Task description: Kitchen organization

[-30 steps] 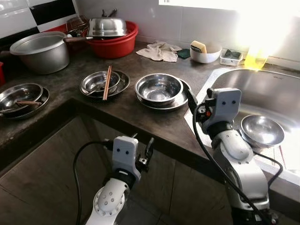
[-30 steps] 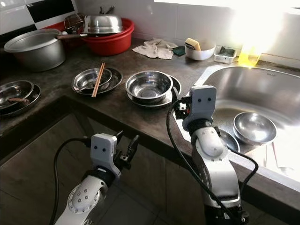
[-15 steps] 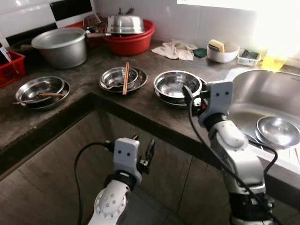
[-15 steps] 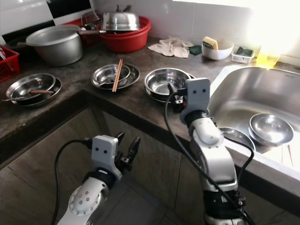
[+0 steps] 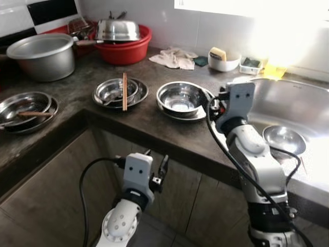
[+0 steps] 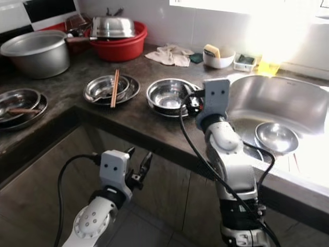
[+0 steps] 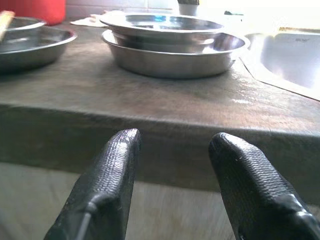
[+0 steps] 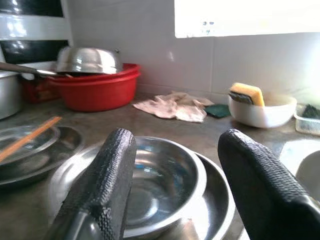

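Right claw (image 8: 172,185) is held spread and empty, raised at bench height just short of the steel bowl (image 5: 179,96). The bowl sits nested in a wider steel plate (image 5: 198,112) on the dark bench (image 5: 149,121), directly ahead of the claw and slightly below the fingertips (image 8: 107,170); the bowl is framed between both fingers in the right wrist view. Bowl is round, so no long axis to line up; rim grab on the near edge is judged the likely step.

Right arm is clearly the nearer one. Left claw (image 7: 172,165) is parted too, nothing held, parked below the bench lip in front of the cabinet face, well under the dishes.

Surroundings:
- Sink (image 5: 303,105) lies just to the right of the bowl stack, with another bowl (image 5: 284,140) already inside. Short sideways carry is expected if the bowl goes there.
- Second stack with chopsticks (image 5: 124,90) across it lies to the left, apart from the target; chopsticks run roughly front to back.
- Further left, a third dish stack (image 5: 23,108).
- Behind: red basin (image 5: 126,49), big pot (image 5: 41,55), cloth (image 5: 175,56), white bowl with sponge (image 5: 221,59), all well clear.

Risk is judged: plate may lift or slide with the bowl.
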